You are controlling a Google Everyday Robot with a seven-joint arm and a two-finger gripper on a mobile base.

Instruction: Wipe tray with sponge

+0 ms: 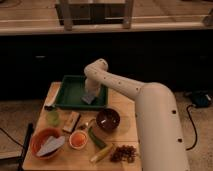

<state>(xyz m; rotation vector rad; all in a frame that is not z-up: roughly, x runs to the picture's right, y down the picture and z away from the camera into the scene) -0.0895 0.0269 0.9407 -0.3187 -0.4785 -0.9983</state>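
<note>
The dark-green tray (70,90) lies at the back of the wooden table. My gripper (90,94) reaches down into the tray's right half from the white arm (115,82). It is shut on the pale blue-grey sponge (88,99), which rests against the tray floor near the front rim. The fingers are mostly hidden behind the wrist and the sponge.
In front of the tray stand a green cup (53,117), a tan block (71,121), a dark bowl (108,120), an orange bowl holding a grey-white cloth (47,143), and a small orange bowl (78,139). A green vegetable (97,138), a yellow piece (100,153) and a dark cluster (124,153) lie near the front edge.
</note>
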